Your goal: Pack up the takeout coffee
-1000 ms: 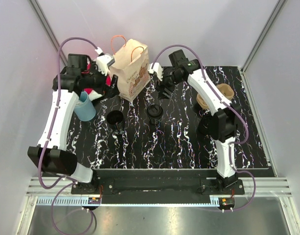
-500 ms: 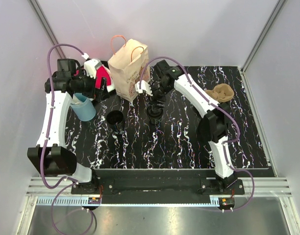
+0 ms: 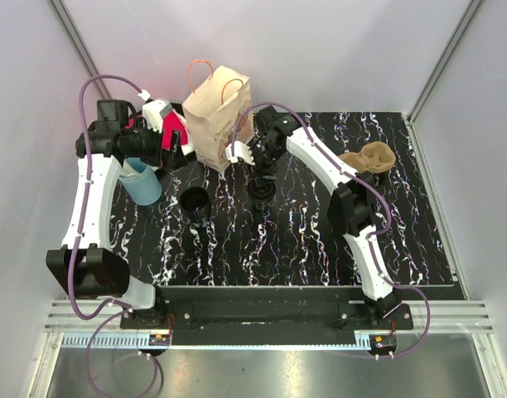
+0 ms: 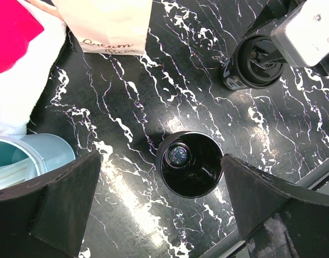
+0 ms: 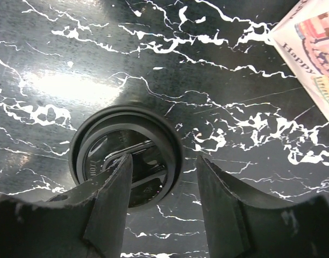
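A black takeout cup with its lid on (image 3: pixel 262 189) stands mid-table, right of an open black cup (image 3: pixel 193 199). My right gripper (image 3: pixel 262 164) hangs just above the lidded cup (image 5: pixel 124 161). In the right wrist view its jaws (image 5: pixel 164 180) are open: one finger (image 5: pixel 108 199) is over the lid, the other (image 5: pixel 223 199) is outside the rim. The brown paper bag (image 3: pixel 220 116) stands upright at the back. My left gripper (image 3: pixel 172 148) is wide open and empty, high above the open cup (image 4: pixel 188 164). In the left wrist view the lidded cup (image 4: pixel 253 67) sits under the right wrist.
A pale blue cup (image 3: pixel 143 182) stands by the left arm, with a red and white object (image 3: pixel 166 124) behind it. A crumpled brown item (image 3: pixel 369 157) lies at the right. The bag's printed side (image 5: pixel 315 48) is close to the right gripper.
My right arm has swung left and down from beside the bag to over the lidded cup, and its jaws have narrowed. The left arm drew back slightly early on, then held still.
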Controlling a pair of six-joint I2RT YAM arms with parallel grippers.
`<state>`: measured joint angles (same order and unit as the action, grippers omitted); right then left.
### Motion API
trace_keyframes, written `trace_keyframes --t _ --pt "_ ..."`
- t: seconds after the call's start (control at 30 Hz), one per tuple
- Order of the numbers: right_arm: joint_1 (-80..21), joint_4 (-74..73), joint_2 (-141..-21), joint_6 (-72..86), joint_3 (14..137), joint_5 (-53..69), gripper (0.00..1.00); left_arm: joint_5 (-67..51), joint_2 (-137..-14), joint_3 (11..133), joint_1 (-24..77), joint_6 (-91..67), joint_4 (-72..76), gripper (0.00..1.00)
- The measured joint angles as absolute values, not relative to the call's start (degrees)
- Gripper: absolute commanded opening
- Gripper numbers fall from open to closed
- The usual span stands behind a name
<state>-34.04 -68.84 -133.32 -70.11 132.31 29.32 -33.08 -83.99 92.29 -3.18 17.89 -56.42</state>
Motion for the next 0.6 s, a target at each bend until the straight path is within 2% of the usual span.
trace_keyframes --t 0.43,0.6 --pt "-34.1 -69.2 -134.0 -72.5 133.2 28.4 0.51 -33.7 -84.0 90.9 -3.7 17.0 -55.6 0.99" --pt "-34.1 -69.3 -134.2 -72.9 133.9 28.1 0.46 -34.0 -84.0 90.9 -3.8 16.6 -55.6 0.99"
